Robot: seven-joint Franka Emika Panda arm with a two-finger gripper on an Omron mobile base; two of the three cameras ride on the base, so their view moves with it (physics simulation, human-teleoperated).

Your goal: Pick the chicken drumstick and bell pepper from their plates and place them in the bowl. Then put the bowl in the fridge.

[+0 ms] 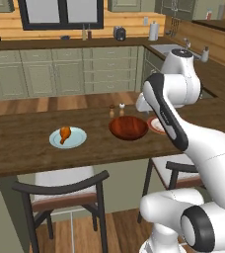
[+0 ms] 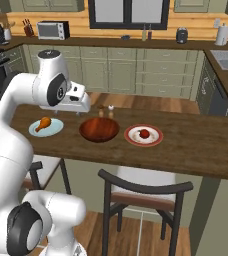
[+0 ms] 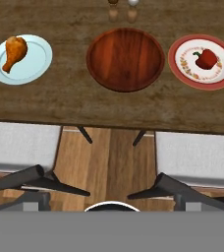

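Chicken drumstick (image 3: 14,51) on blue plate (image 3: 35,66): light, glossy, likely slippery; grasp the fat end; gripper (image 2: 81,104) wide open, empty

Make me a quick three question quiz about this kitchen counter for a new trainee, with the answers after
1. True or false: the bowl already holds food.
2. Which plate carries the bell pepper? A) pale blue plate B) red-rimmed plate C) neither
3. Fill in: the chicken drumstick lies on the plate to the ____ of the bowl in the hand view.

Key:
1. False, it is empty.
2. B, the red-rimmed plate.
3. Left, on the pale blue plate.
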